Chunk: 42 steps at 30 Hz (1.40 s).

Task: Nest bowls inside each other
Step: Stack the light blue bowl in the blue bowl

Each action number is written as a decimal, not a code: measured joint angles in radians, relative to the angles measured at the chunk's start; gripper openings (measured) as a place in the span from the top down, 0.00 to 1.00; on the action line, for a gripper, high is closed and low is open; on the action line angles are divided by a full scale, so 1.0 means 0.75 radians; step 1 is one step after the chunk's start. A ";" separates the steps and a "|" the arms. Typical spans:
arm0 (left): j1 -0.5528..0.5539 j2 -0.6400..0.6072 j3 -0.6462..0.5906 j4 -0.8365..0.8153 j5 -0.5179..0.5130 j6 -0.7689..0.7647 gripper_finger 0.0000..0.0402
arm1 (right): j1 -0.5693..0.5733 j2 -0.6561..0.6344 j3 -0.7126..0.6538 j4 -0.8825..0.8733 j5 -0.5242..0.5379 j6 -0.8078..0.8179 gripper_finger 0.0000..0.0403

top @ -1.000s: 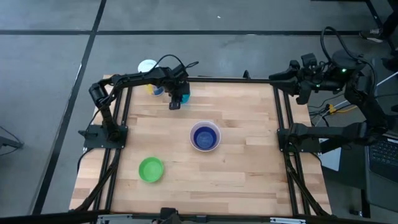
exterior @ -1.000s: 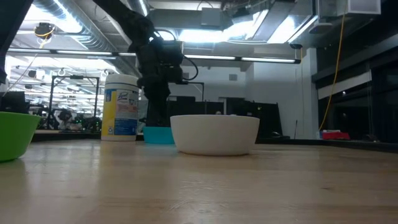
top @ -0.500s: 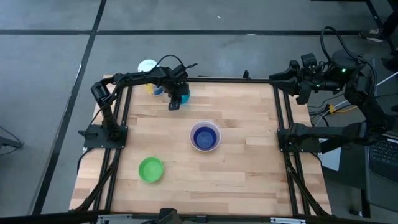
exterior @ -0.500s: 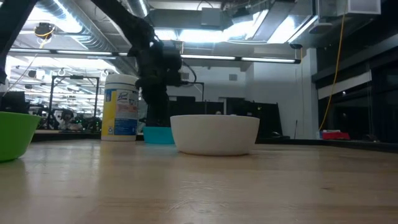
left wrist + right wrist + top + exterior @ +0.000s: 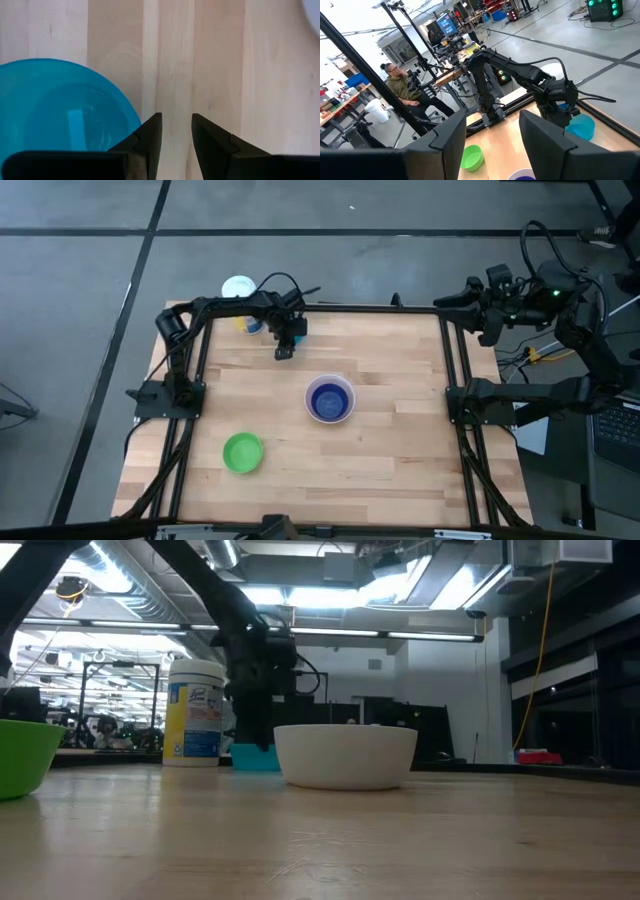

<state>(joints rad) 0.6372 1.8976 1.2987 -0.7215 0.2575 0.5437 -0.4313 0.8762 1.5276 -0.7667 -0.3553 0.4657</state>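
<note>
A teal bowl (image 5: 65, 115) stands on the table near its far edge, left of the middle, also seen in the low view (image 5: 250, 757). My left gripper (image 5: 176, 125) points steeply down just beside it, open. Both fingers are outside the rim with bare wood between them, and one finger (image 5: 150, 135) is close by the rim. A white bowl (image 5: 330, 399) with a dark blue bowl (image 5: 329, 401) inside it sits mid-table. A green bowl (image 5: 242, 452) stands near the front left. My right gripper (image 5: 492, 145) waits open, high over the table's far right corner (image 5: 450, 304).
A white-lidded jar (image 5: 195, 720) with a blue and yellow label stands behind the teal bowl at the far left corner. Black frame rails (image 5: 190, 430) run along the table's sides. A person (image 5: 400, 85) sits beyond the table in the right wrist view.
My left gripper has sunk toward the table beside the teal bowl, still open and pointing steeply down. The bowls have not moved.
</note>
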 joint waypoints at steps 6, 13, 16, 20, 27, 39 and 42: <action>-0.022 -0.057 0.021 -0.002 0.011 -0.021 0.75 | 0.000 -0.002 0.000 0.010 0.000 0.006 0.55; 0.014 -0.083 0.023 0.084 -0.001 -0.026 0.75 | 0.000 -0.002 0.000 0.026 0.000 0.007 0.56; 0.044 -0.064 0.023 0.080 -0.005 -0.023 0.75 | 0.000 -0.002 0.000 0.026 0.005 0.007 0.56; 0.081 -0.051 0.023 0.079 0.004 -0.023 0.75 | 0.000 -0.002 0.000 0.027 0.011 0.014 0.56; 0.093 -0.048 0.023 0.029 0.031 0.001 0.75 | 0.000 -0.002 0.000 0.031 0.011 0.024 0.56; 0.085 -0.047 0.023 0.019 0.043 0.013 0.75 | 0.000 -0.002 0.000 0.031 0.011 0.027 0.56; 0.085 -0.027 0.023 0.016 0.061 0.012 0.75 | 0.000 -0.002 0.000 0.031 0.011 0.027 0.56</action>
<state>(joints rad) 0.7010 1.8776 1.3159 -0.7098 0.3034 0.5524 -0.4313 0.8745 1.5276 -0.7433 -0.3470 0.4858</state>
